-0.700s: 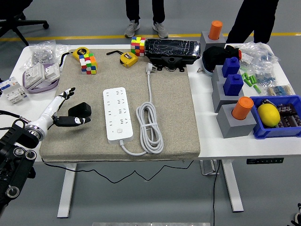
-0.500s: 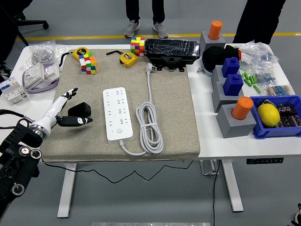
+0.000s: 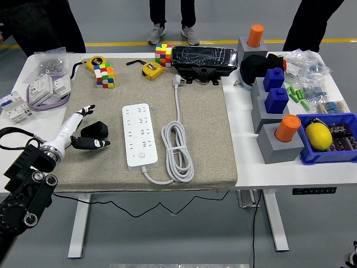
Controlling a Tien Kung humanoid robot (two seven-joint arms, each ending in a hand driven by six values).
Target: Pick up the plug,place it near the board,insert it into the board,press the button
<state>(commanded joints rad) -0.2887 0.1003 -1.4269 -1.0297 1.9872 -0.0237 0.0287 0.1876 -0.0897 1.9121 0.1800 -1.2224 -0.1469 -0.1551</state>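
Two cubes point(image 3: 104, 75) behind plug point(image 3: 94, 129), board point(image 3: 139, 135) adj., nothing btwn

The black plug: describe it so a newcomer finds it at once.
Start at the grey mat covering the table's left and middle, and find the white power strip lying on it. Just left of the strip sits the black plug, with the left hand at it. It is the mat's only small black block.

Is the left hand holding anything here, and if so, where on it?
Nothing is held yet. The left hand is open, fingers spread around the black plug lying on the mat, thumb just below it, not closed on it. The right hand is out of view.
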